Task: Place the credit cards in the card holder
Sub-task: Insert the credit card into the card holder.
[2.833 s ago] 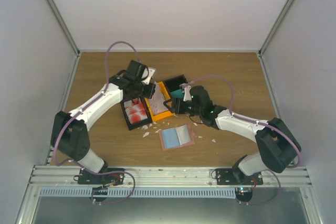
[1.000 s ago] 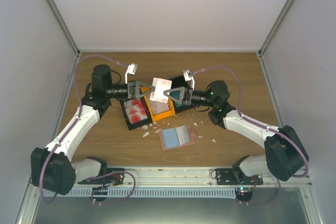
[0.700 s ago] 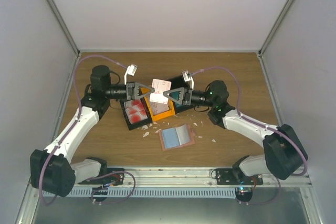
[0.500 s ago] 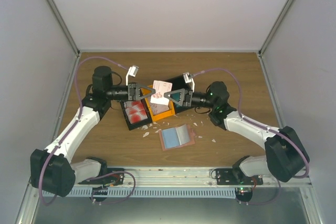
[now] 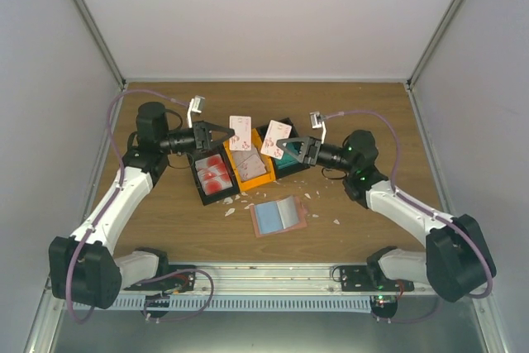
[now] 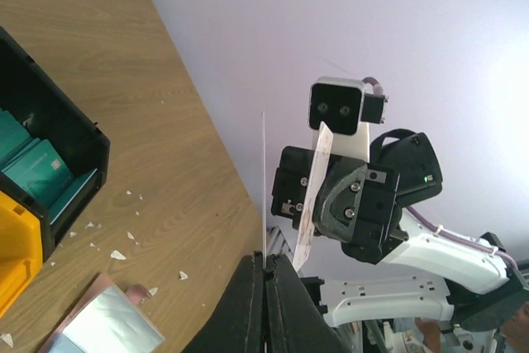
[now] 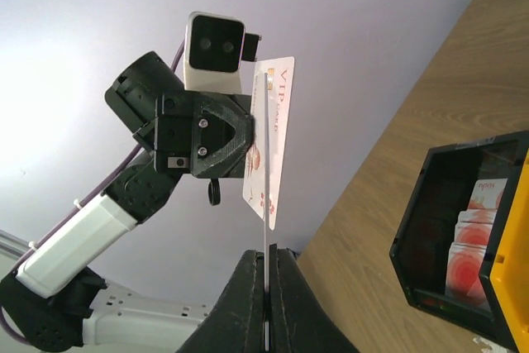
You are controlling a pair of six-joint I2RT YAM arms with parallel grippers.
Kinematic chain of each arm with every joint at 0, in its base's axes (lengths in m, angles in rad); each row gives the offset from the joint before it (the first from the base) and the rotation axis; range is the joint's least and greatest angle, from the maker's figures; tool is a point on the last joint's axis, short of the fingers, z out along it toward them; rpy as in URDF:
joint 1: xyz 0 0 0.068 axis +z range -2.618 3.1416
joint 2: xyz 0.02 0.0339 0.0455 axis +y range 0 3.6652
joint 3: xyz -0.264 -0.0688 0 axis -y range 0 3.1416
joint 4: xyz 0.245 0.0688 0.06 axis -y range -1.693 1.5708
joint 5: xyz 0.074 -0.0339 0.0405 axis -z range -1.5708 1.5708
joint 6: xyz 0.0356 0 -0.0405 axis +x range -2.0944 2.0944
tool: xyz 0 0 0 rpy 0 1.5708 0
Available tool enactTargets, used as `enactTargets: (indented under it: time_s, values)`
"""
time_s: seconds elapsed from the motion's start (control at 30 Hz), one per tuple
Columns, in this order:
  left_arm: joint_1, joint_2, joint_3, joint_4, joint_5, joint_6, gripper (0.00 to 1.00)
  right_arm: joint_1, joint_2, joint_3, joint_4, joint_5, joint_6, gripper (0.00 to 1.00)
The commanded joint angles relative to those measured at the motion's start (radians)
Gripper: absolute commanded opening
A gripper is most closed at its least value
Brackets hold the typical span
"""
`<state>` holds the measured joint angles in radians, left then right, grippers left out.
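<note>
Two pale pinkish-white credit cards are held above the bins. My left gripper (image 5: pixel 225 133) is shut on one card (image 5: pixel 240 132), which shows edge-on (image 6: pixel 264 188) in its wrist view above the closed jaws of the left gripper (image 6: pixel 265 264). My right gripper (image 5: pixel 289 145) is shut on the other card (image 5: pixel 275 138), a thin edge (image 7: pixel 266 229) rising from the right gripper (image 7: pixel 266 255). The two cards are a small gap apart. The card holder (image 5: pixel 279 216) lies open and flat on the table, its light blue pockets up, nearer than both grippers.
A row of bins sits under the grippers: a black bin (image 5: pixel 198 179) with red-and-white cards (image 5: pixel 216 174), an orange bin (image 5: pixel 250 178) with pale cards, and a black bin (image 5: pixel 288 125) with teal cards (image 6: pixel 33 163). Small white scraps (image 5: pixel 235 202) lie around the card holder.
The grippers met over the bins at one pale card stack; the right one closed. They have since drawn apart sideways, each now carrying its own card.
</note>
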<state>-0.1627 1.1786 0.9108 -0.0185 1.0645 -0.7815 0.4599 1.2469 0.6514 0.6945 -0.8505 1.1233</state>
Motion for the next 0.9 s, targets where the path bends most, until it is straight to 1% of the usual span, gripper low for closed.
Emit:
enactTargets:
  time_s: [0.0,0.1,0.17,0.2,0.23,0.33,0.43,0.53,0.67,0.87]
  values:
    - [-0.001,-0.022,-0.01,0.007,-0.035,0.016,0.0,-0.007,-0.039,-0.013,-0.056,0.018,-0.034,0.0]
    - [-0.002,-0.034,-0.03,-0.077,-0.08,0.065,0.0,-0.006,-0.067,-0.007,-0.2,0.013,-0.132,0.01]
    - [-0.014,-0.054,-0.048,-0.149,-0.136,0.108,0.0,-0.006,-0.067,0.012,-0.384,0.003,-0.243,0.01]
    - [-0.024,-0.064,-0.065,-0.17,-0.159,0.122,0.0,-0.005,-0.061,0.02,-0.514,0.008,-0.305,0.0]
    - [-0.038,-0.073,-0.086,-0.187,-0.183,0.126,0.0,-0.004,-0.055,0.021,-0.607,0.016,-0.363,0.0]
    - [-0.112,-0.107,-0.165,-0.222,-0.258,0.113,0.0,0.007,-0.052,-0.017,-0.784,0.067,-0.471,0.0]
    - [-0.207,-0.171,-0.275,-0.221,-0.397,0.065,0.0,0.03,-0.058,-0.079,-0.852,0.105,-0.498,0.01]
    - [-0.291,-0.205,-0.373,-0.167,-0.458,-0.014,0.0,0.058,-0.04,-0.11,-0.877,0.112,-0.517,0.01]
    - [-0.401,-0.208,-0.462,-0.127,-0.599,-0.084,0.0,0.06,0.017,-0.137,-0.858,0.096,-0.535,0.01]
    - [-0.464,-0.138,-0.524,-0.036,-0.631,-0.138,0.0,0.061,0.134,-0.141,-0.834,0.096,-0.561,0.01]
